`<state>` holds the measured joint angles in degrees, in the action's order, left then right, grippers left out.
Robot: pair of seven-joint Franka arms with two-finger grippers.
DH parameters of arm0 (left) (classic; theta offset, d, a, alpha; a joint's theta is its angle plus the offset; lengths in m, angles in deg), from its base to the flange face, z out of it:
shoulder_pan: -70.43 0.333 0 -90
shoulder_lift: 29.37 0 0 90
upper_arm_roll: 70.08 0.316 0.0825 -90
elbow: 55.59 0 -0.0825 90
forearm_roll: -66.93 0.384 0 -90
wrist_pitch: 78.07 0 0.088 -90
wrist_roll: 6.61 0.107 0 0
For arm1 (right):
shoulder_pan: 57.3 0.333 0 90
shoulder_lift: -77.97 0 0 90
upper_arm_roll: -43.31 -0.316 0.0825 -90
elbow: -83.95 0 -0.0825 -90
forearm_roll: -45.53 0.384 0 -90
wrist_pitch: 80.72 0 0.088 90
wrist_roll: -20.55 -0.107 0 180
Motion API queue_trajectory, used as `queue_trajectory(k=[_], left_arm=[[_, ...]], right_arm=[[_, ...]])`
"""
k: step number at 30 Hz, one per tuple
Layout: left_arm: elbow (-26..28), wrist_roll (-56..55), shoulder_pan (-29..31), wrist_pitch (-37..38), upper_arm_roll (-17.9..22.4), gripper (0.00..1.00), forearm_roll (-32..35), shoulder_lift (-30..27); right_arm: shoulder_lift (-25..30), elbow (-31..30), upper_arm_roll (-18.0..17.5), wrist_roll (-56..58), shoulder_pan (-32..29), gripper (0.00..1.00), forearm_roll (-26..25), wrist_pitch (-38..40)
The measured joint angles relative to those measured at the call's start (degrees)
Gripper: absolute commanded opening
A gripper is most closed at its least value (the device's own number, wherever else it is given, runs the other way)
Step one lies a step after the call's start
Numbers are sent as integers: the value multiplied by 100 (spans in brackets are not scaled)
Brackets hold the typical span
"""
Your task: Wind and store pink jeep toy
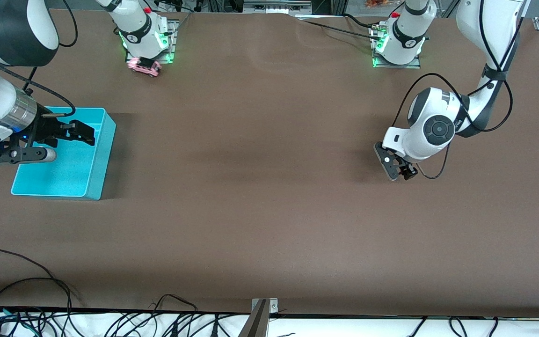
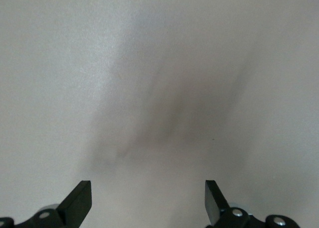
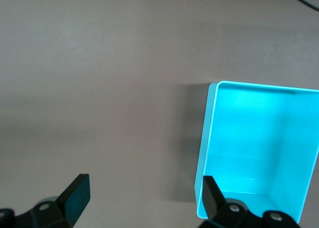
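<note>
Pink jeep toy (image 1: 144,66) parked by right arm base, both grippers spread w/ nothing held: right gripper (image 1: 78,134) over desk beside turquoise bin (image 1: 98,161), left gripper (image 1: 399,172) over bare desk (image 1: 260,187).

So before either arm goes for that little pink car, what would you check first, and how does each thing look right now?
1. Pink car found: ok, it sits upright on the table by the right arm's base, farther from the front camera than the bin.
2. Car free of any grip: ok, neither tool touches it.
3. Turquoise bin ready: ok, nothing lies in the part of it that shows.
4. Right tool open: ok, it hangs over bare table beside the bin with nothing in it.
5. Left tool open: ok, over bare table at the left arm's end.
6. Car wound up: cannot tell.
</note>
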<state>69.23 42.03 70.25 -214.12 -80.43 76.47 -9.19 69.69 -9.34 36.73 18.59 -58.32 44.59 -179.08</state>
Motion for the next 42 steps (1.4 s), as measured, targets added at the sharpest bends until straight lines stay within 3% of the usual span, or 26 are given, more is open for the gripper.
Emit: queue_trajectory(k=[11, 19, 30, 36, 42], left_arm=[[0, -5, 6, 0, 108, 100, 0, 37], [-123, -65, 93, -8, 452, 100, 0, 36], [-137, -65, 300, -8, 490, 100, 0, 31], [-139, -70, 300, -9, 487, 100, 0, -23], [-140, -72, 302, -9, 487, 100, 0, -159]], right_arm=[[0, 0, 0, 0, 0, 100, 0, 0], [0, 0, 0, 0, 0, 100, 0, 0], [-2, -4, -3, 15, 3, 100, -6, 54], [-5, -33, 33, 15, -14, 100, -159, 750], [-2, -101, 117, 15, -45, 100, -651, 1766]])
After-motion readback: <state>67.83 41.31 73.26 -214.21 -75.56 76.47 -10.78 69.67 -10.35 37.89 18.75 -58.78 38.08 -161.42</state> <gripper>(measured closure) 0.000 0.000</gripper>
